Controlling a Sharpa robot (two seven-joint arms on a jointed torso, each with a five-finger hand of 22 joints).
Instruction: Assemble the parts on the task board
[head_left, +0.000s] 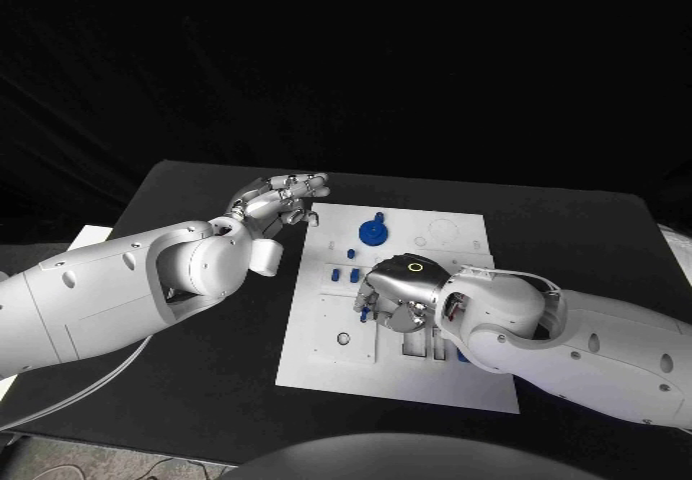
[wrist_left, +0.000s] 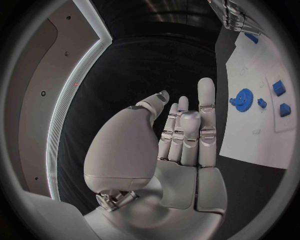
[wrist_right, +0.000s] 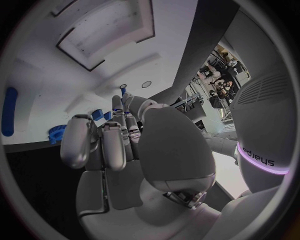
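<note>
Over the middle of the white task board (head_left: 433, 385), the right hand (head_left: 397, 290) is held with its fingers curled above the board's surface near several small blue parts (head_left: 343, 274); whether it grips one of them I cannot tell. At the board's far end lies a blue gear (head_left: 374, 233), just beyond those small parts. Off the board's far left corner, the left hand (head_left: 281, 205) hovers above the black worktop (head_left: 202, 380), fingers extended and slightly apart, holding nothing. From the left wrist, the gear (wrist_left: 242, 97) sits beside small blue blocks (wrist_left: 279, 88) on the board.
</note>
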